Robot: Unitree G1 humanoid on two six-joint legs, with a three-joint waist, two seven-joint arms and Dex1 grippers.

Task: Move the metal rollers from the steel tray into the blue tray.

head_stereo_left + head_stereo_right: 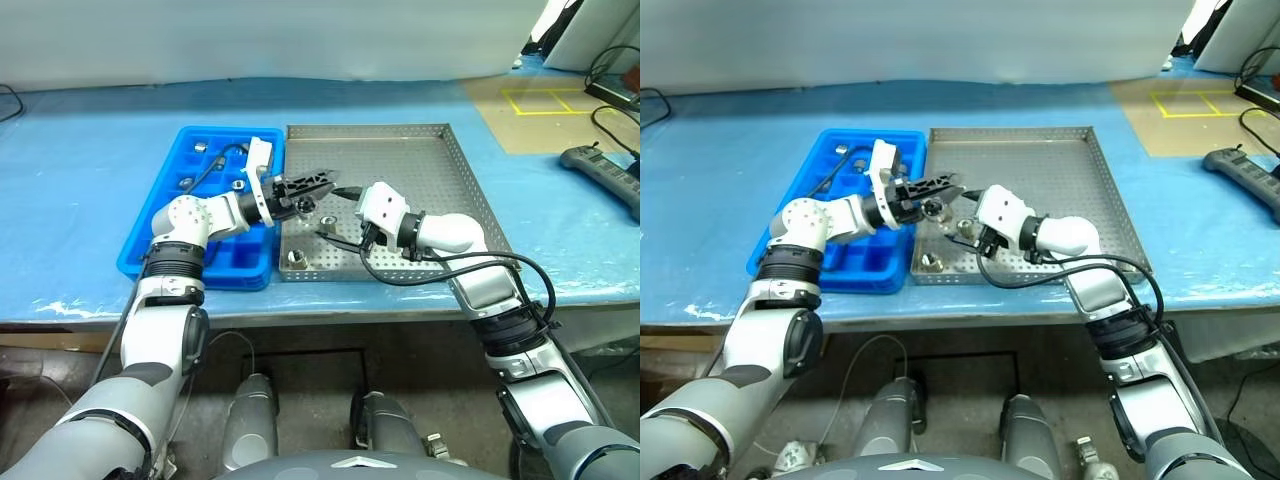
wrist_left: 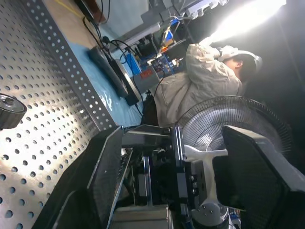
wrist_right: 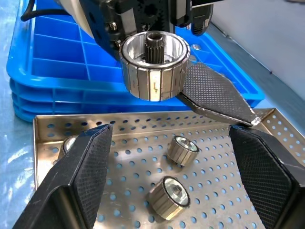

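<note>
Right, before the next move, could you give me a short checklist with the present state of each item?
1. Metal roller gripped by the left gripper: ok, it sits between the fingers.
2. Right gripper released: ok, jaws wide open, not touching the held roller.
3. Held roller over the blue tray: not ok, it hangs above the steel tray, near its left edge.
4. Free compartments in the blue tray: ok, several on the near side are empty.
5. Steel tray emptied: not ok, loose rollers lie in it.
</note>
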